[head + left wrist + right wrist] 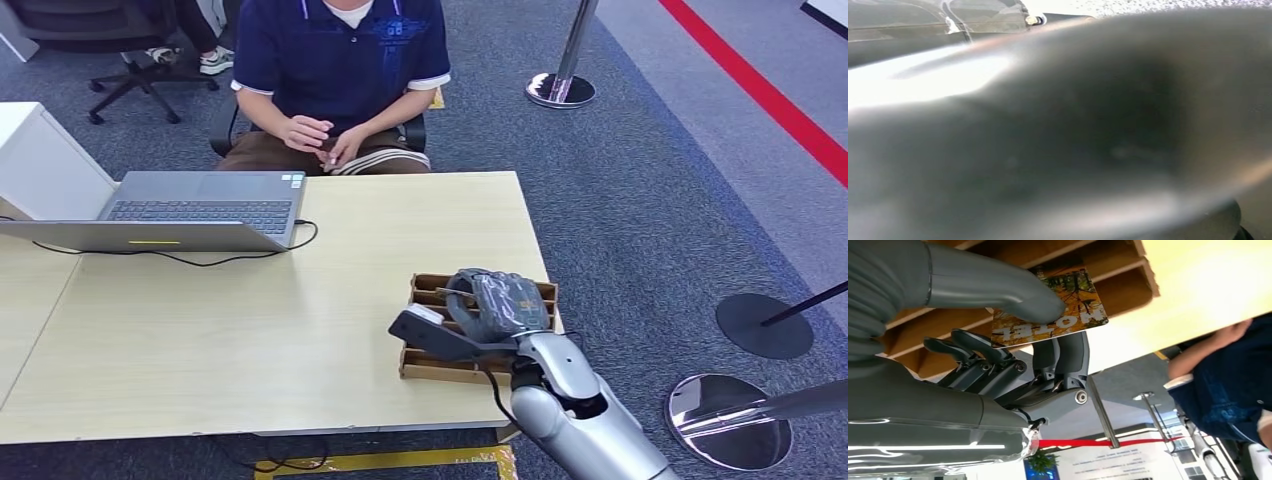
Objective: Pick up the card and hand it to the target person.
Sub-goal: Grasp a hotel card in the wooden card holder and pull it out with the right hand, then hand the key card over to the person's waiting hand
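Item: card (1050, 310) (printed "HOTEL"), pinched between thumb and fingers of the right robot hand (497, 305), over the cardboard slotted box (430, 365) on the surface (250, 320). Risk: the edge-only pinch could slip during the reach toward the seated person (340, 60).

On the card (1058, 310), pinched by the right hand (1013, 335), we read the word "HOTEL", printed in pale capitals over an autumn-leaf picture and seen inverted. We find no other lettering legible.
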